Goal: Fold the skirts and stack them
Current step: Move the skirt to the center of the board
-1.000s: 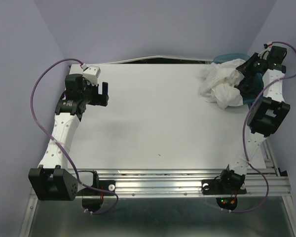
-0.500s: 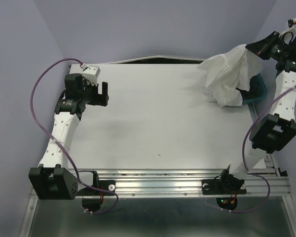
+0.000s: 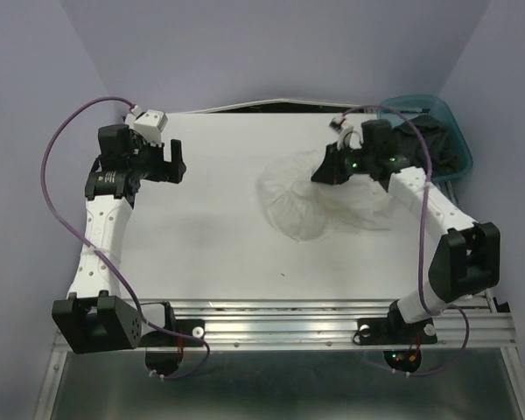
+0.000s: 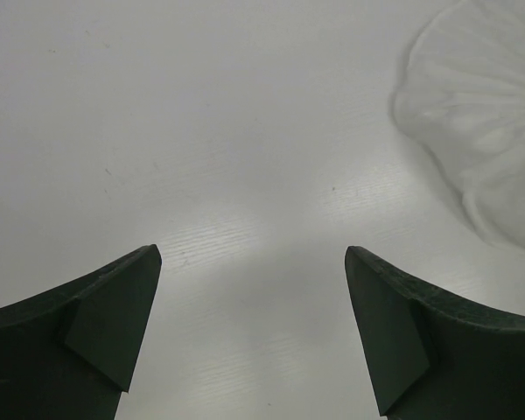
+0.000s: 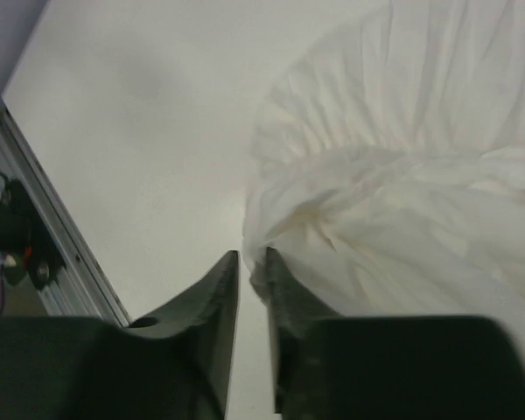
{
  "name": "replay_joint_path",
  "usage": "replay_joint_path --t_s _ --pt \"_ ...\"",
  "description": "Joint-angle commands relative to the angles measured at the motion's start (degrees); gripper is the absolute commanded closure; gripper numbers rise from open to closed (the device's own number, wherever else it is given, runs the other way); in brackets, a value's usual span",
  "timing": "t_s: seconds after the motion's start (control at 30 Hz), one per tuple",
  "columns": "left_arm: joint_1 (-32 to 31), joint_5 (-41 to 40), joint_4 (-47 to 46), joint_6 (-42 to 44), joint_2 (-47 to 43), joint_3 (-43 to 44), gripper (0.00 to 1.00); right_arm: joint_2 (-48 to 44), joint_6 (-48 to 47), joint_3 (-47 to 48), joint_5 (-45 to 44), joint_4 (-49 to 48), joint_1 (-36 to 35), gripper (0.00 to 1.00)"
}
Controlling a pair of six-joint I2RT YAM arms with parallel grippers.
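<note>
The white ruffled skirt lies spread in a loose heap on the table, right of centre. My right gripper is at its far edge, jaws nearly closed on a fold of the cloth; in the right wrist view the gripper pinches the white skirt's edge. The charcoal-black skirt lies bunched in the teal bin at the back right. My left gripper is open and empty over the back left of the table. Its wrist view shows the gripper above bare table, with the white skirt at the upper right.
The metal rail with the arm bases runs along the near edge. Purple cables loop beside the left arm. Purple walls close in the back and sides.
My right arm swung from the bin at the back right to the table's middle, carrying the white skirt out and down onto the table. My left gripper shifted slightly back and left.
</note>
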State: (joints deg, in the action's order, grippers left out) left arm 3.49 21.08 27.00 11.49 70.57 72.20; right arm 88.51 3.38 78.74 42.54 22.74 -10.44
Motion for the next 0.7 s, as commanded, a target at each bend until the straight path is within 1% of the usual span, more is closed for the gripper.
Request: replay_joint_path --t_s 0.0,0.03,0.1,0.13,0.17,0.2,0.23,0.33,0.37,0.4,0.47,0.5,0.63,0.67 --pt "0.0 3.8 1.0 3.9 -2.7 -1.3 0.02 -2.0 -6.7 -10.8 -7.4 -1.1 -11.0 0.68" --pt "0.0 4.7 1.4 6.0 -2.8 -2.2 0.01 -1.4 -6.8 -13.1 -8.1 -0.6 -15.4 0.48" --pt "0.0 5.3 2.0 7.4 -2.8 -3.4 0.01 -1.5 -6.0 -14.5 -9.3 -0.4 -17.9 0.33" --pt "-0.1 6.0 2.3 8.1 -2.8 -4.5 0.01 -1.9 -5.1 -14.9 -9.2 -0.7 -18.0 0.2" --pt "-0.1 6.3 2.7 10.0 -2.8 -5.1 0.01 -3.1 -4.0 -14.7 -9.6 -0.9 -18.0 0.16" --pt "-0.3 6.9 2.7 10.9 -2.8 -5.7 0.01 -3.8 -3.7 -14.1 -12.2 -0.7 -18.0 0.15" --pt "-0.6 7.0 2.8 11.7 -2.9 -6.8 0.01 -4.6 -3.6 -13.5 -14.0 -0.4 -18.0 0.12" --pt "-2.6 6.9 2.3 14.1 -3.4 -8.9 0.02 -8.0 -3.6 -11.1 -18.7 0.7 -16.4 0.12" --pt "-3.1 7.0 2.0 14.4 -3.5 -9.4 0.02 -8.6 -3.5 -10.7 -19.7 0.7 -15.4 0.13" --pt "-4.5 7.0 1.0 14.5 -3.5 -9.8 0.02 -9.0 -1.8 -10.2 -20.6 0.8 -12.8 0.15" --pt "-6.1 7.2 0.3 14.5 -3.2 -10.3 0.03 -8.6 -0.3 -9.9 -22.1 0.9 -9.3 0.19" --pt "-7.4 7.2 -0.3 14.2 -2.9 -10.4 0.05 -7.3 0.0 -9.7 -24.7 1.0 -6.3 0.23" --pt "-9.6 6.8 -0.7 12.6 -0.4 -9.5 0.09 -3.6 2.4 -9.5 -29.4 3.0 -1.3 0.29" --pt "-9.8 6.9 -0.8 12.2 -0.3 -9.4 0.09 -3.3 2.7 -9.7 -29.9 3.4 -1.3 0.29"
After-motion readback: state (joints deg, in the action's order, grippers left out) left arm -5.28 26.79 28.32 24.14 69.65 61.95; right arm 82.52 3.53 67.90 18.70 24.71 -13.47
